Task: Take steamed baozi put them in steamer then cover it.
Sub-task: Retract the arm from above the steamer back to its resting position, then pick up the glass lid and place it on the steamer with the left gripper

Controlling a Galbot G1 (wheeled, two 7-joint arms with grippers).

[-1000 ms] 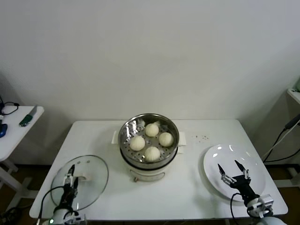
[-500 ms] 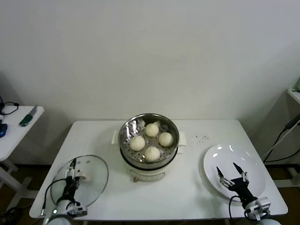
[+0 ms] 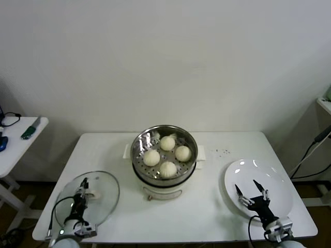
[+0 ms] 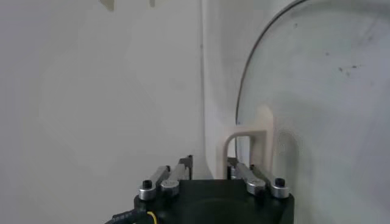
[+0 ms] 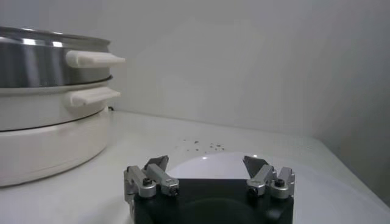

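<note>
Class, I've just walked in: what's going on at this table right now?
All four steamed baozi sit in the steamer, which is uncovered. The left tool hangs over the glass lid at its handle, holding nothing. The right tool is open over the empty plate. Covering remains.

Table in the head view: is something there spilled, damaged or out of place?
Only one small thing: dark specks lie scattered on the white table, between the steamer and the plate, like crumbs. The four steamed baozi sit neatly inside; the glass lid lies flat.
</note>
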